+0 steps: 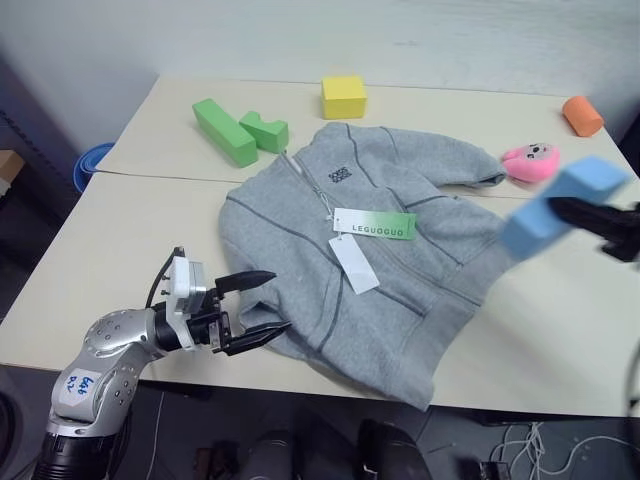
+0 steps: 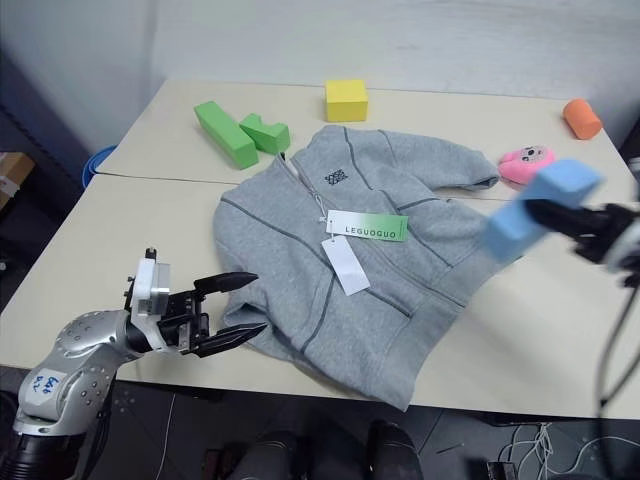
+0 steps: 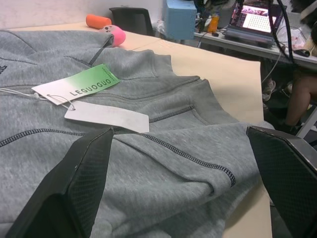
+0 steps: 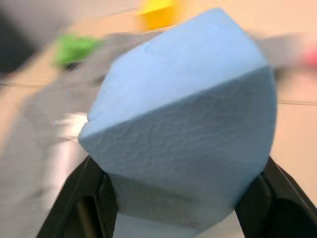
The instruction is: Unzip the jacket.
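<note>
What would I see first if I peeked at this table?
Probably the big grey jacket spread across the middle of the table, zipped up, with paper tags on its front. Next, the blue foam block held up in the right gripper above the table's right side. The open left gripper waits by the jacket's near left edge.

Jacket [image 1: 400, 250]: grey fleece cloth, matt, soft nap, dark stitched seams. Hang tags [image 1: 372, 224]: smooth paper. Blue block [image 4: 183, 124]: foam, matt, finely wrinkled skin. Table [image 1: 120, 270]: smooth, matt.
</note>
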Controlling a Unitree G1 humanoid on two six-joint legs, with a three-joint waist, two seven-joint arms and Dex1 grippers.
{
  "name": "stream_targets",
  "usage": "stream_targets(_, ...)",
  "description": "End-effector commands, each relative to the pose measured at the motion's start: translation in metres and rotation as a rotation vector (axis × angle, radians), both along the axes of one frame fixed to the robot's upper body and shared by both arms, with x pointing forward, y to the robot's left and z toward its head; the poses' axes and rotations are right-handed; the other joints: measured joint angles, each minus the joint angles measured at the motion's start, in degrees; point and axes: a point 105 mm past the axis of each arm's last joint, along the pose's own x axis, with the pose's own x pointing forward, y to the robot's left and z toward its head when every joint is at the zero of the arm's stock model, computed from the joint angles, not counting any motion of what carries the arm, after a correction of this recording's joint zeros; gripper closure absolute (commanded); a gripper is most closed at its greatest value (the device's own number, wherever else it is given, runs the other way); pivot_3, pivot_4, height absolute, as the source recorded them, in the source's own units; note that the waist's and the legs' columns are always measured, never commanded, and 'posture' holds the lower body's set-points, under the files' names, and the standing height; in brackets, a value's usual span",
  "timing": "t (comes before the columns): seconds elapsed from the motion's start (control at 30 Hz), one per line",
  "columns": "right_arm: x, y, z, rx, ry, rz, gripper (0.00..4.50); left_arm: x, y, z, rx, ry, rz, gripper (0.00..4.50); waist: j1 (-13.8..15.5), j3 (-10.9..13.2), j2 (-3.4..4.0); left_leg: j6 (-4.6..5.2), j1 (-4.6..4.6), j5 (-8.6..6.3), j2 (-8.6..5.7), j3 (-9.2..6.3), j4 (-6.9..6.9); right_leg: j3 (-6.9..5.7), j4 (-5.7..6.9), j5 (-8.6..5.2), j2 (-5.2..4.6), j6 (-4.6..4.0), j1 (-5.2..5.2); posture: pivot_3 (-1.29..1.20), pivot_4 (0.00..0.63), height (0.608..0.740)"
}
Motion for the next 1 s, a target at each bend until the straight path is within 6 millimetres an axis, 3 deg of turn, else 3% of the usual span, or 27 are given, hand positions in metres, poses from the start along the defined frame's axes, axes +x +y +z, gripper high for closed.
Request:
stream_targets(0.03, -0.003, -0.049, -0.029, -0.109, 0.084, -0.146, 1.97, 0.002, -0.004, 0.003, 0.001, -0.033, 0.0, 0.0, -0.3, 0.0, -0.01, 0.0, 0.03, 0.0, 0.02, 0.05, 0.0, -0.01, 0.0, 0.0, 0.03, 0.0, 0.0, 0.0, 0.15, 0.74)
stream_targets(0.1, -0.002, -0.072, -0.047, -0.15, 0.114, -0.234, 1.97, 0.007, -0.004, 0.002, 0.005, -0.041, 0.023, 0.0, -0.9, 0.0, 0.01, -0.01, 0.22, 0.01, 0.08, 0.31, -0.02, 0.02, 0.05, 0.02, 0.12, 0.02, 0.04, 0.0, 0.15, 0.74)
stream_targets(0.17, 0.001, -0.081, -0.063, -0.159, 0.154, -0.262, 1.97, 0.011, -0.003, 0.003, 0.01, -0.061, 0.045, 0.0, -1.6, 0.0, 0.18, -0.01, 0.44, 0.02, 0.08, 0.48, -0.11, 0.15, 0.13, 0.02, 0.1, 0.02, 0.08, 0.0, 0.15, 0.74)
stream_targets(0.23, 0.006, -0.089, -0.065, -0.219, 0.117, -0.296, 1.26, 0.015, -0.002, 0.004, 0.006, -0.077, 0.069, 0.0, -2.0, 0.0, 0.29, -0.02, 0.59, 0.02, 0.12, 0.63, -0.19, 0.23, 0.15, 0.01, 0.09, 0.02, 0.1, 0.0, 0.15, 0.74)
stream_targets(0.37, 0.012, -0.096, -0.041, -0.343, -0.039, -0.332, 0.08, 0.019, 0.008, 0.002, 0.027, -0.09, 0.114, 0.0, -1.9, 0.1, 0.29, -0.08, 0.69, 0.02, 0.2, 0.66, -0.24, 0.24, 0.14, 0.0, 0.11, 0.01, 0.14, 0.0, 0.15, 0.74)
stream_targets(0.47, 0.01, -0.084, -0.008, -0.453, -0.206, -0.236, 0.04, 0.029, 0.025, 0.005, 0.034, -0.12, 0.199, 0.0, -1.8, 0.1, 0.31, -0.08, 0.66, 0.01, 0.19, 0.69, -0.24, 0.27, 0.13, 0.0, 0.1, 0.01, 0.1, 0.0, 0.15, 0.74)
stream_targets(0.57, 0.007, -0.048, 0.017, -0.545, -0.385, -0.057, 0.04, 0.037, 0.049, 0.006, 0.076, -0.14, 0.276, 0.0, -1.5, 0.1, 0.32, -0.08, 0.64, 0.01, 0.2, 0.64, -0.23, 0.25, 0.11, 0.0, 0.08, 0.01, 0.11, 0.0, 0.15, 0.74)
stream_targets(0.67, 0.005, 0.0, 0.02, -0.588, -0.432, 0.145, 0.04, 0.044, 0.075, 0.006, 0.155, -0.166, 0.335, 0.0, -1.5, 0.1, 0.31, -0.09, 0.63, 0.01, 0.22, 0.6, -0.23, 0.22, 0.12, 0.0, 0.06, 0.01, 0.11, 0.0, 0.15, 0.74)
stream_targets(0.77, 0.0, 0.059, 0.005, -0.59, -0.414, 0.392, 0.04, 0.053, 0.098, 0.009, 0.226, -0.196, 0.382, 0.0, -1.5, 0.1, 0.26, -0.12, 0.64, -0.01, 0.21, 0.59, -0.22, 0.2, 0.14, 0.0, 0.02, 0.01, 0.11, 0.0, 0.15, 0.74)
stream_targets(0.83, -0.009, 0.111, -0.014, -0.575, -0.406, 0.593, 0.04, 0.059, 0.108, 0.007, 0.336, -0.25, 0.376, 0.0, -1.4, 0.1, 0.25, -0.15, 0.62, -0.03, 0.26, 0.49, -0.21, 0.19, 0.13, 0.0, -0.09, 0.0, 0.13, 0.0, 0.15, 0.74)
stream_targets(1.0, -0.039, 0.205, -0.051, -0.45, -0.393, 0.881, 0.04, 0.078, 0.116, -0.005, 0.563, -0.402, 0.348, 0.0, -0.9, 0.1, 0.25, -0.14, 0.62, -0.05, 0.17, 0.47, -0.21, 0.03, 0.16, 0.0, -0.07, -0.01, 0.1, 0.0, 0.15, 0.74)
